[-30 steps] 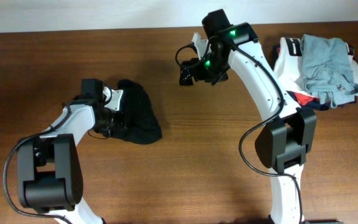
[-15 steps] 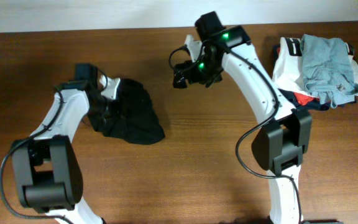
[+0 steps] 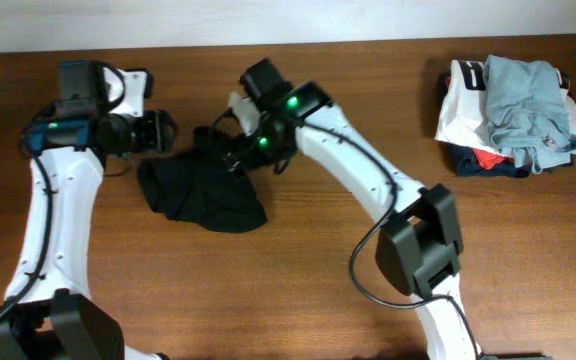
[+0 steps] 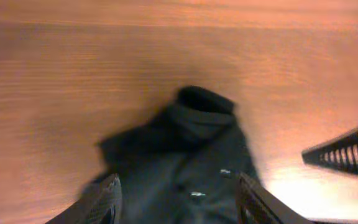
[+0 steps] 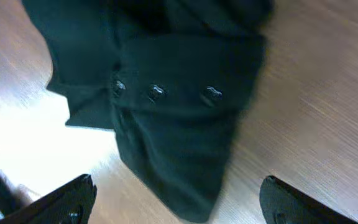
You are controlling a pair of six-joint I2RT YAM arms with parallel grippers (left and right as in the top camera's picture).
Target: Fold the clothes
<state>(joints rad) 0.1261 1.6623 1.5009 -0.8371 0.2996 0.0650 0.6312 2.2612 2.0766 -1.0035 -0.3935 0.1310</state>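
The clothes (image 3: 206,192), a black top, lie crumpled on the wooden table left of centre. My left gripper (image 3: 161,133) hovers just off the heap's upper left edge, open and holding nothing. In the left wrist view the black fabric (image 4: 185,149) lies below and between the spread fingers (image 4: 109,194). My right gripper (image 3: 230,150) hangs over the heap's upper right edge, open. The right wrist view shows a folded black placket with three buttons (image 5: 160,93) between its wide-apart fingertips (image 5: 73,200), which do not touch it.
A pile of other garments (image 3: 513,110), light grey-blue on top of white, navy and red, sits at the back right of the table (image 3: 328,300). The right arm's dark finger (image 4: 347,152) shows at the right edge of the left wrist view.
The left gripper let go of the black top and drew back up to the far left. The right arm swung left from the table's middle to above the heap.
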